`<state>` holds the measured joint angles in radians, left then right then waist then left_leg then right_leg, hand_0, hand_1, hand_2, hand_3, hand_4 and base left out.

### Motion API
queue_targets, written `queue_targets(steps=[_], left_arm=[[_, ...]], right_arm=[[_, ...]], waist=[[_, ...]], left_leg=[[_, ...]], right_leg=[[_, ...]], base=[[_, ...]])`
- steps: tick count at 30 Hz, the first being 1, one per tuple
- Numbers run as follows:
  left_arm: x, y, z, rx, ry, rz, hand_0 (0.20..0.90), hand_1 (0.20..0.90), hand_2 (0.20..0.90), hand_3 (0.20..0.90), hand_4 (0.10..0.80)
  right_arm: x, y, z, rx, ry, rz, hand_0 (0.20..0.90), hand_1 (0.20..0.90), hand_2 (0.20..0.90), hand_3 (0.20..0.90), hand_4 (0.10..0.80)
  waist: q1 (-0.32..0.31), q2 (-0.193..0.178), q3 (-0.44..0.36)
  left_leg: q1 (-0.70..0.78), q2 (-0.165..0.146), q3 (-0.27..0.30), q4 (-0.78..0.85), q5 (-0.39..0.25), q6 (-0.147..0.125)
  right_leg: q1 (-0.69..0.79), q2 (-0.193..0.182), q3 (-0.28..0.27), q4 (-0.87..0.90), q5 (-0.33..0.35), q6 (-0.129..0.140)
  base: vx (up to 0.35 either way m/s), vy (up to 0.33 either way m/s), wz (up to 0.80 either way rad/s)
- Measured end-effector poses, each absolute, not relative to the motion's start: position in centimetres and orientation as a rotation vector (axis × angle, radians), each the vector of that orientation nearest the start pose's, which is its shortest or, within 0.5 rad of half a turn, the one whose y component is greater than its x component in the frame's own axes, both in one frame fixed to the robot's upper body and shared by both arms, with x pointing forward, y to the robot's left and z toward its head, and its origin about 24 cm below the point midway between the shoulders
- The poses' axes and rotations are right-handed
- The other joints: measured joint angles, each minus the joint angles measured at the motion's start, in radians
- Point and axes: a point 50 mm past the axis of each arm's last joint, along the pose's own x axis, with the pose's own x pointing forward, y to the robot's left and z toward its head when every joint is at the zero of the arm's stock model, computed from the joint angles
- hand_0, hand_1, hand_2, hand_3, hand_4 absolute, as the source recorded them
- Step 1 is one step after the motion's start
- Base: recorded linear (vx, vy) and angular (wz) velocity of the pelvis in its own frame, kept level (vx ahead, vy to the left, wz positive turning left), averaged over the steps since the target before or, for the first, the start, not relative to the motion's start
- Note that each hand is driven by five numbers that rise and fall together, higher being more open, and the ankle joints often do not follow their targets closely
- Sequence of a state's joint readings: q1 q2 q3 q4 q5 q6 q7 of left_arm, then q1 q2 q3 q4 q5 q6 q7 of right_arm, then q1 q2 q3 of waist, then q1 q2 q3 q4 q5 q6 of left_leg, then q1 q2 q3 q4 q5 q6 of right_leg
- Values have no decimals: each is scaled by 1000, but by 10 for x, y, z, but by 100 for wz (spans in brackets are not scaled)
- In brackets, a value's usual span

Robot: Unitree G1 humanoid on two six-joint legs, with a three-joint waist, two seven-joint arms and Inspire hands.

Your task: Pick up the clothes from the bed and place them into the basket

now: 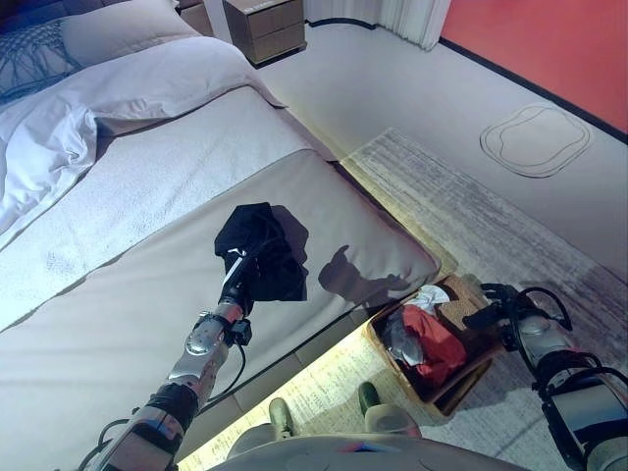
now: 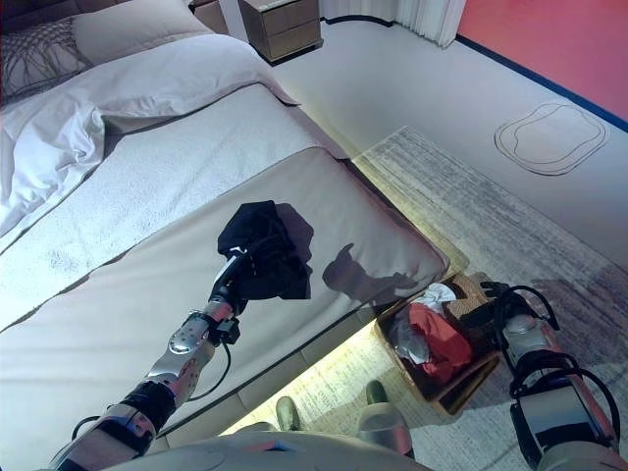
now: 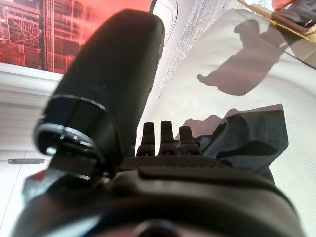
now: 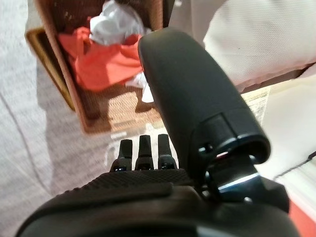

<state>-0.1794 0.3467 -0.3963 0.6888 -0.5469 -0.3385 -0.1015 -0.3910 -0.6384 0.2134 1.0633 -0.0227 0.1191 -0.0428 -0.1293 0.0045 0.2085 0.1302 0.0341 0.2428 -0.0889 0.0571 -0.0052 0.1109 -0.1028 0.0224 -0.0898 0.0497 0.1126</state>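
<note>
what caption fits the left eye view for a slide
Left hand at a black garment on the bed; wicker basket of clothes waits below.

Bright overhead light (crisp shadows), blurry wrist views.

At centre frame the black garment [image 1: 260, 250] showed no pattern, and the dark left hand [image 1: 235, 270] beneath it carried a white strip. The bed [image 1: 147, 294] wore a plain beige cover, with a paler, finely textured sheet [image 1: 157, 177] above it and a white duvet [image 1: 59, 128] at upper left. A grey pillow [image 1: 34, 54] with a thin line pattern lay in the upper left corner. At lower right the brown woven basket [image 1: 453, 388] held red cloth [image 1: 437, 345], white cloth [image 1: 428, 297] and grey cloth [image 1: 400, 343]. The rug [image 1: 471, 206] was grey, streaked. The wall [image 1: 549, 39] at upper right was red, and the nightstand [image 1: 267, 25] at top was brown.
</note>
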Motion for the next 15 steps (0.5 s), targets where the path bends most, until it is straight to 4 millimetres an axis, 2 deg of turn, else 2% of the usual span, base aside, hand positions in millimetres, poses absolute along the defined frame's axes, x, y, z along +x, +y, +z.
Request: queue_targets(steps=[5, 9, 15], left_arm=[[254, 178, -43, -68, 267, -160, 900, 900, 900, 900, 800], [250, 177, -46, -73, 279, -136, 900, 900, 900, 900, 800], [239, 186, -53, -46, 295, -105, 900, 900, 900, 900, 800]], right_arm=[[296, -322, 14, -805, 584, -253, 900, 900, 900, 900, 800], [331, -299, 57, -867, 387, -230, 900, 900, 900, 900, 800], [363, -290, 120, -936, 202, -255, 900, 900, 900, 900, 800]], waist=[[15, 0, 0], [47, 0, 0], [135, 1, 1]], left_leg=[[-9, 0, -27, 0, 10, 0], [-25, 0, -64, 0, 24, -4], [-72, -3, -155, 1, 52, -7]], right_leg=[[5, 1, -25, 0, 0, 0], [9, 1, -61, -1, 0, 0], [7, 1, -148, -1, -4, -4]], base=[[41, 4, 16], [80, 3, 28], [56, 28, 42]])
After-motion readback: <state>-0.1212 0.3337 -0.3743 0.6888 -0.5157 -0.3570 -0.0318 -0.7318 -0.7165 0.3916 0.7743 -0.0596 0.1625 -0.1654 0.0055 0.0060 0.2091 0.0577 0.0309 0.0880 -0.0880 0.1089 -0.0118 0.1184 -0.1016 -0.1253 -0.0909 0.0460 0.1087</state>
